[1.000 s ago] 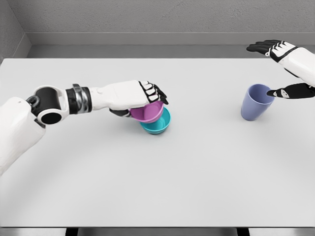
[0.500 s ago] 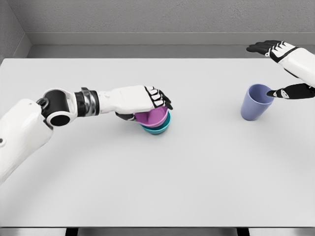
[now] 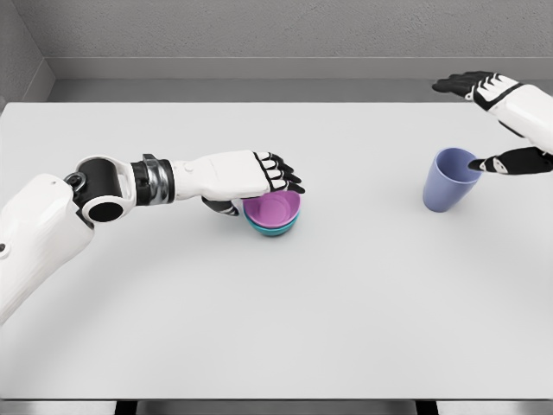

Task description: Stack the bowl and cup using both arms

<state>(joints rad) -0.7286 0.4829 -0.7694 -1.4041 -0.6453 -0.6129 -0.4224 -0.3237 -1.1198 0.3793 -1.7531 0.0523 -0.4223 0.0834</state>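
Head view, only view available. Purple bowl (image 3: 275, 210) seated level inside teal bowl (image 3: 276, 228), near table (image 3: 276, 328) centre; only a thin teal band visible under the purple rim. Bowl-in-bowl step judged done. Left hand (image 3: 256, 178) at the purple bowl's far-left side, fingers (image 3: 281, 174) extended over the edge, thumb apart from the bowl at the left side; hand looks open, though actual contact versus a slight gap cannot be told from this angle. Release of the left hand judged done, withdrawal outstanding. Blue cup (image 3: 448, 180) upright at the table's right side, well apart from the bowls, not yet lifted. Right hand (image 3: 510, 121) beside the cup, spread wide: thumb tip at or just inside the cup's right rim, remaining fingers extended far above and behind, holding nothing. Remaining, by judgement: close right hand on cup, carry across, set cup into purple bowl. Roughly halfway.
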